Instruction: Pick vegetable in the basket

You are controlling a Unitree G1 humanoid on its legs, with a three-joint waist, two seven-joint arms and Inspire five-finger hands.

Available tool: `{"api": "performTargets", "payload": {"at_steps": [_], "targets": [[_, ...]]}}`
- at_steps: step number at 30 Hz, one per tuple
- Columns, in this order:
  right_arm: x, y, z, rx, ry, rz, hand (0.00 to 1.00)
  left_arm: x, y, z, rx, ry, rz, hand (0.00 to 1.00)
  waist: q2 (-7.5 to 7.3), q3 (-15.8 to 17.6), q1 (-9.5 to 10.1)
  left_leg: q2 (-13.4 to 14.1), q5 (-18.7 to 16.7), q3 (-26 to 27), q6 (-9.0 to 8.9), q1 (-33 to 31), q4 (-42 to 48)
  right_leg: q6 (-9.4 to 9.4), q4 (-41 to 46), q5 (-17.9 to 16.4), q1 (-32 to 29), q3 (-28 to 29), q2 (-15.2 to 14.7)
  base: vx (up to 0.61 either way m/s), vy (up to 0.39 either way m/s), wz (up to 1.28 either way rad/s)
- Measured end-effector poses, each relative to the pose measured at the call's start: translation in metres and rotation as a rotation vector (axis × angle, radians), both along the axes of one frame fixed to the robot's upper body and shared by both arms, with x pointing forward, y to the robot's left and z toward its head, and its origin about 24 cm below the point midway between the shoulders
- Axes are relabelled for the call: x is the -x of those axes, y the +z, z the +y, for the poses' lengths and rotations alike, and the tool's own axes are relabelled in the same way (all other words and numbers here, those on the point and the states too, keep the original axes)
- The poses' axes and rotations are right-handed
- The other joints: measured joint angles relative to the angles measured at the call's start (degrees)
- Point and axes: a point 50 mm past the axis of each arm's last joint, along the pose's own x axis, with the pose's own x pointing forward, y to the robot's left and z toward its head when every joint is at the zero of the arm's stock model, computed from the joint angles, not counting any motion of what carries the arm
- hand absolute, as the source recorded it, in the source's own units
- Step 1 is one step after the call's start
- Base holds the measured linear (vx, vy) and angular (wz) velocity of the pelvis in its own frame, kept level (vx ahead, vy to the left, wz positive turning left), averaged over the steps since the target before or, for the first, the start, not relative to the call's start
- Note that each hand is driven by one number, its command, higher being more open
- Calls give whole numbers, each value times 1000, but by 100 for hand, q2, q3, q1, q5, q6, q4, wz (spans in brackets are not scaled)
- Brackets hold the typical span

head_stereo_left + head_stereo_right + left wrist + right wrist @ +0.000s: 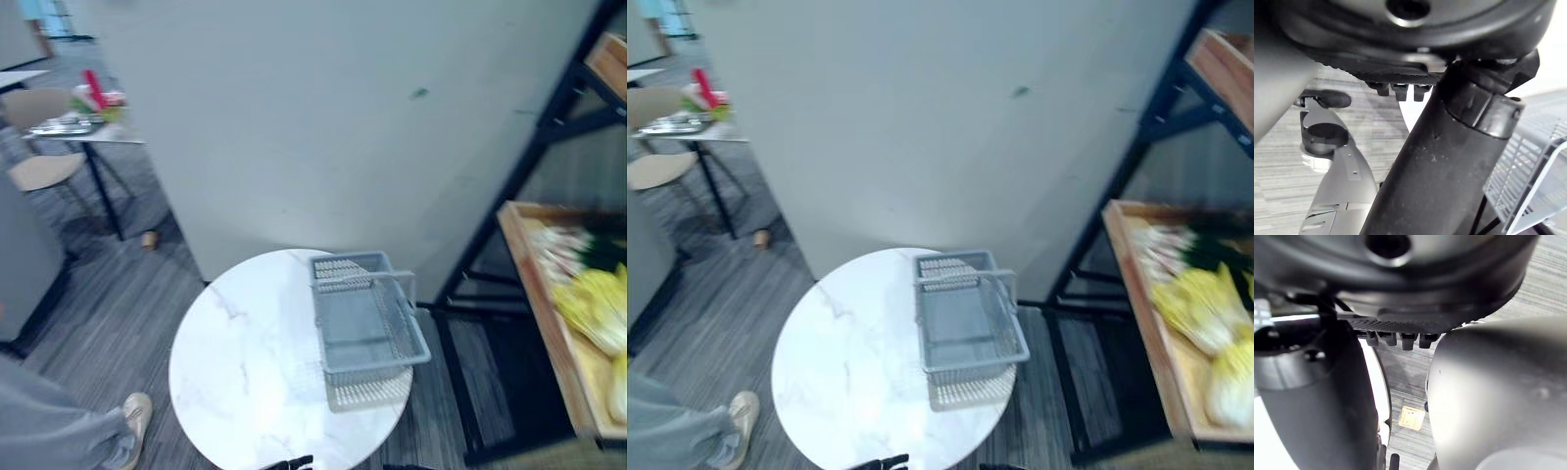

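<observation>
Looking along my left hand (1400, 73), I see only its dark palm, and I cannot tell whether it is released or clenched. The same goes for my right hand (1400, 325). Near my left hand a corner of the grey basket (372, 367) shows. It stands on the round white table (250, 362) with its handle raised. The vegetables (593, 308), yellow-green leafy heads, lie in a wooden tray (542, 313) on a black rack (505, 191). That is well apart from both hands, out past my right hand and beyond the basket. A person's shoe (135, 411) rests on the floor out past my left hand.
</observation>
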Motion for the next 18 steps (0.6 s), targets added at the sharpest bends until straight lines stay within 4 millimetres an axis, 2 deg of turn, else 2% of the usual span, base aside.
{"api": "performTargets", "payload": {"at_steps": [1, 2, 3, 4, 7, 8, 14, 17, 18], "targets": [[-2, 1, 3, -21, 6, -7, 100, 0, 0, 1, -2, 7, 4, 100, -29, 0, -1, 14, 7, -8, -20, 15, -23, 8, -596, 24, 97, 187, 56, -60, -17, 50], [-3, 1, 13, -79, 17, -7, 100, 2, 0, 7, -20, 9, 11, 100, -219, -55, 25, -114, -5, 14, -106, 88, -141, 82, -1554, 801, 193, 366, -85, -75, -19, 30], [-1, 1, 16, -97, 15, -8, 100, 6, -3, 5, -32, 18, 35, 100, -104, -83, 27, 22, -60, 54, -206, 152, -285, 84, -1511, 864, 263, 334, 59, -33, -25, 25], [-3, 1, 16, -112, 24, -16, 100, 7, -4, -1, -22, 21, 40, 100, -10, -92, 2, 87, -57, 239, -209, 204, -372, 81, -1461, 860, 225, 337, 113, 5, -12, 13], [-6, 4, 13, -122, 70, -29, 100, 8, -5, -3, -17, 51, 51, 100, 128, -74, 7, 88, -46, 436, -228, 223, -465, 65, -1461, 849, 169, 416, 149, -12, 17, -10], [-8, 4, 18, -117, 146, -42, 100, 12, -6, 0, -26, 45, 70, 100, 96, -111, -2, -64, -21, 606, -194, 433, -699, 86, -1407, 771, 191, 507, 30, -13, 10, -6], [-7, 4, 17, -112, 115, -44, 100, 11, -6, 1, -29, 64, 70, 100, 95, -111, 3, -64, -21, 601, -194, 434, -678, 85, -1381, 768, 191, 501, 25, 0, 0, 0], [-1, 1, 14, -111, -20, -47, 100, 13, -7, 6, -40, 132, 75, 100, 92, -114, 7, -63, -21, 589, -194, 446, -673, 85, -1382, 769, 212, 489, 24, 0, 0, 1], [3, 0, 11, -112, -130, -46, 100, 14, -7, 10, -44, 177, 75, 100, 87, -111, 3, -62, -22, 575, -194, 488, -677, 85, -1392, 769, 264, 476, 24, 0, 0, 3]]}}
